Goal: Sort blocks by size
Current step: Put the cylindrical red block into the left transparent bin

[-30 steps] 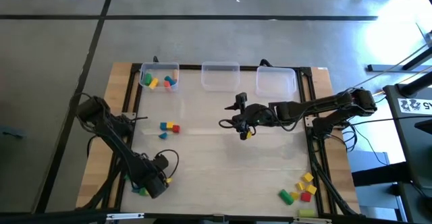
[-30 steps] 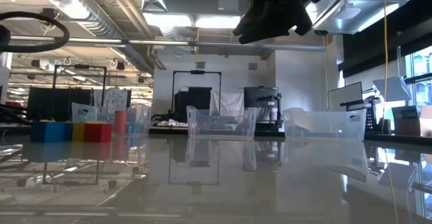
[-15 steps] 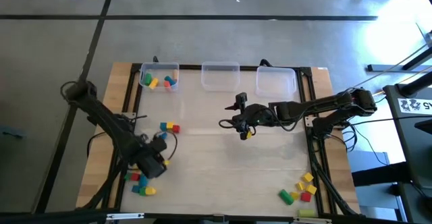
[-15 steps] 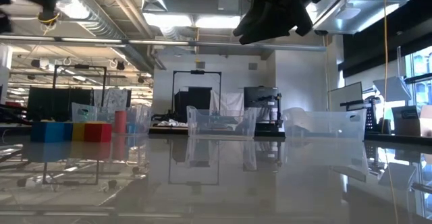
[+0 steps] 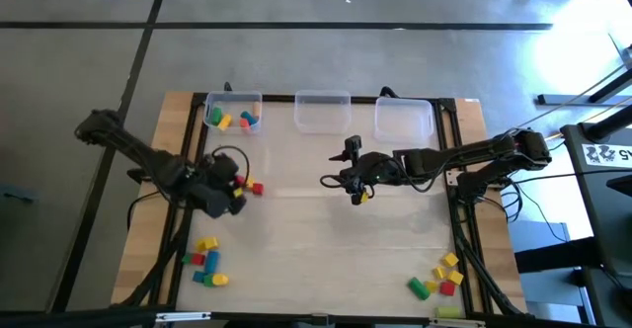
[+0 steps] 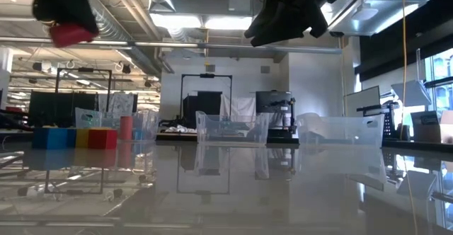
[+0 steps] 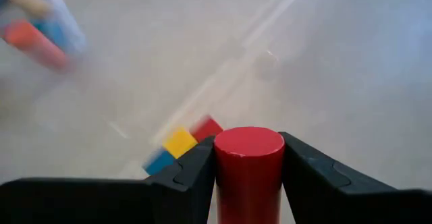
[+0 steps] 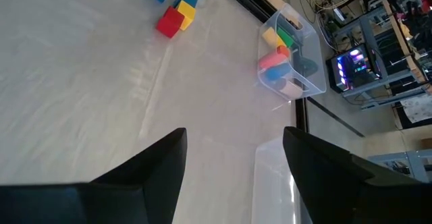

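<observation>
Left wrist view | red cylinder (image 7: 248,163) | upright between left jaws

The pale, glossy, mirror-smooth tabletop (image 6: 233,185) carries clear plastic rectangular bins (image 6: 230,130), while matt black fingers (image 7: 185,180) flank a smooth red cylinder block (image 7: 248,163).

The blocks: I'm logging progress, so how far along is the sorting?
Early. Done: a few blocks lie in the left bin; the middle bin and right bin look empty. In hand: the left tool grips a red cylinder. Left: loose groups near the left arm, at mid-table and by the right corner.
</observation>
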